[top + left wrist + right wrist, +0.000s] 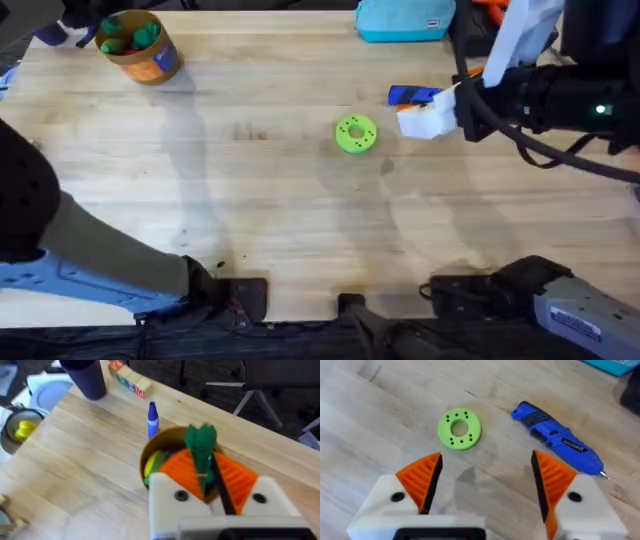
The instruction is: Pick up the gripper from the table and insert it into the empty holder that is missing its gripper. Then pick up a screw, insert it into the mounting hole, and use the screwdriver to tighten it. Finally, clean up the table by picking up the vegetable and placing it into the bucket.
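My left gripper (212, 477), white with orange ribbed pads, pinches small dark-green elongated vegetable (201, 447) directly above round orange tub with tan rim (150, 452), centre of left wrist view. Step in hand, as I judge: drop. Do well: keep piece centred over mouth, lower slightly, then part pads; avoid clipping rim. Tub, upper left of overhead frame (150, 62), already holds green and yellowish pieces. My right gripper (482, 485) spread wide, empty, over bare wood near lime-green flat disc with holes (459, 428) and blue electric screwdriver (559, 442).
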